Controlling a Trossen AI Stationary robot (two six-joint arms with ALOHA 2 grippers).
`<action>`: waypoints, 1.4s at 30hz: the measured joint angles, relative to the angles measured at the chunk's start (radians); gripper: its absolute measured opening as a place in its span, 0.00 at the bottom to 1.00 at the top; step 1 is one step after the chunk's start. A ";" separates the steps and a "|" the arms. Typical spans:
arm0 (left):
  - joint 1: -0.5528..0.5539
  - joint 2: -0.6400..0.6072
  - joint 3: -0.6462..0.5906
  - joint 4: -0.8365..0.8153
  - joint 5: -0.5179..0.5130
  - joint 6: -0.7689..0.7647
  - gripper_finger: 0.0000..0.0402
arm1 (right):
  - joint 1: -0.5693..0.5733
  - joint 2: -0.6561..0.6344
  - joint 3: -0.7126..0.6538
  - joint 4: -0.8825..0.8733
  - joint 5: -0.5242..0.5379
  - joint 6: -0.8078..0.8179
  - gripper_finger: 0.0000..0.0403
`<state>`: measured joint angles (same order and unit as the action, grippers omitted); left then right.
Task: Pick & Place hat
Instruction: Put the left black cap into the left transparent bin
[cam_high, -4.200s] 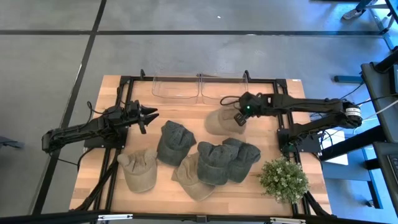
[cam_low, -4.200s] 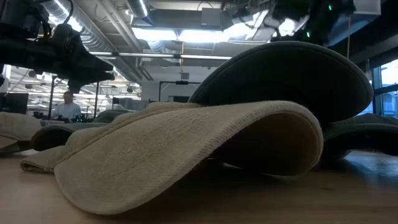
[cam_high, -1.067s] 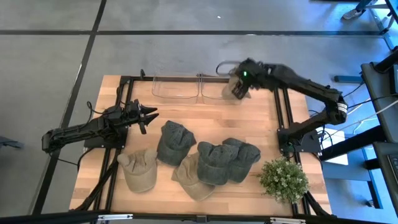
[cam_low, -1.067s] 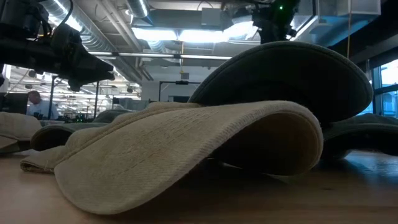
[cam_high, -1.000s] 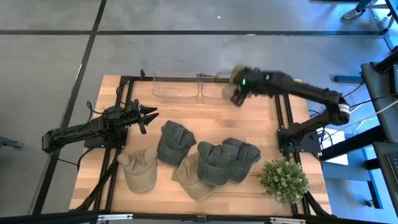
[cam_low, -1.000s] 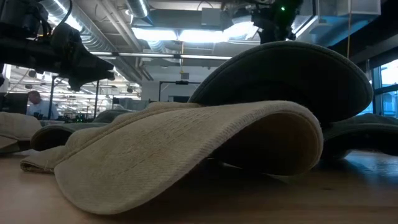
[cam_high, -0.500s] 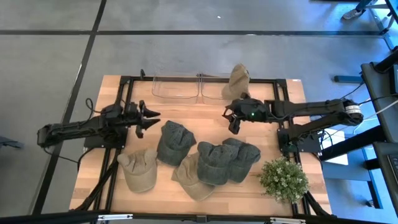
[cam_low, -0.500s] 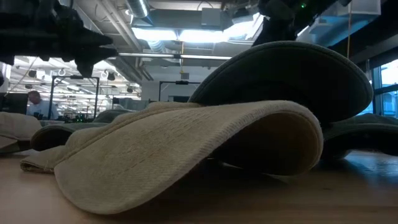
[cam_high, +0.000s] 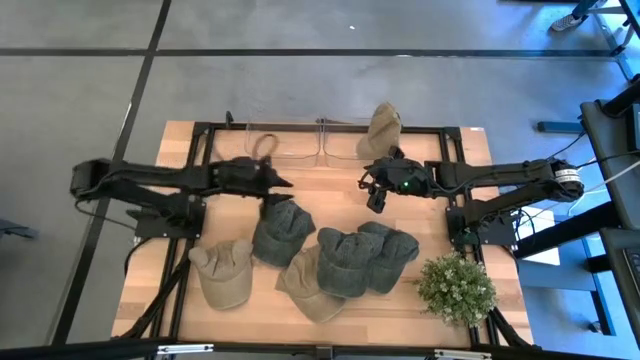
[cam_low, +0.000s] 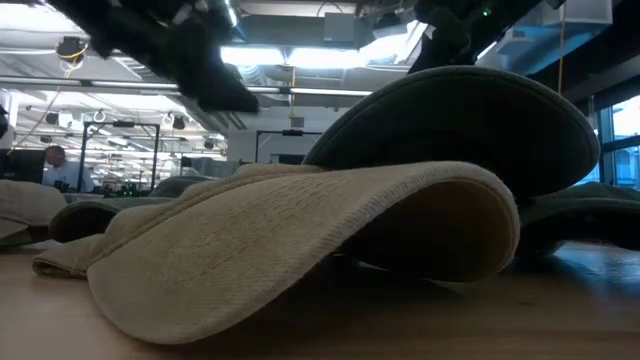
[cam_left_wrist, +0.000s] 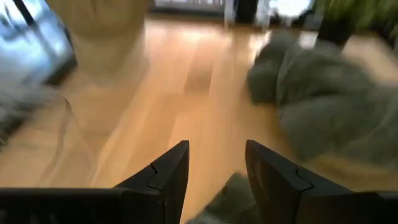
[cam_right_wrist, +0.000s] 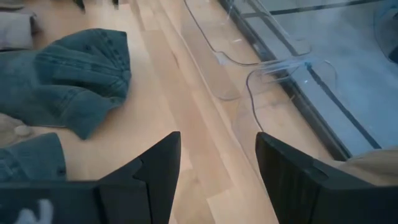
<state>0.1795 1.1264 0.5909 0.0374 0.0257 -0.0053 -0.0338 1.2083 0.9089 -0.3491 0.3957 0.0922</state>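
Note:
A beige hat (cam_high: 380, 127) stands in the right clear bin (cam_high: 352, 142), leaning on its far rim. Several more hats lie on the wooden table: a dark one (cam_high: 280, 228), two beige ones (cam_high: 225, 273) (cam_high: 309, 285) and two dark ones (cam_high: 347, 262) (cam_high: 392, 248). My left gripper (cam_high: 281, 183) hangs open just beyond the far edge of the dark hat (cam_left_wrist: 323, 106), fingers apart in its wrist view (cam_left_wrist: 214, 168). My right gripper (cam_high: 372, 192) is open (cam_right_wrist: 217, 162) over bare wood, on the near side of the bin, touching nothing.
A second clear bin (cam_high: 283, 140) stands left of the first at the table's far edge. A potted plant (cam_high: 456, 288) sits at the near right corner. Bare wood lies between the bins and the hats. A person (cam_low: 55, 165) shows far off in the room.
My right gripper has come away from the beige hat, which stays in the right bin leaning on its far rim, and has risen a little. My left gripper has swung toward the table's right, reaching the far side of the dark hat.

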 joint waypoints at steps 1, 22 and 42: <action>0.000 0.047 0.023 -0.012 0.000 0.001 0.38 | 0.000 0.000 0.000 0.000 0.003 0.002 0.52; 0.028 0.408 0.071 -0.127 -0.133 -0.019 0.38 | 0.000 0.011 0.000 -0.027 0.004 0.003 0.52; 0.024 0.420 0.087 -0.286 0.206 -0.103 0.38 | -0.003 0.087 0.000 -0.023 0.110 -0.025 0.52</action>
<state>0.2030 1.5464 0.6784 -0.2486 0.2317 -0.1085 -0.0368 1.2957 0.9092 -0.3726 0.5062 0.0671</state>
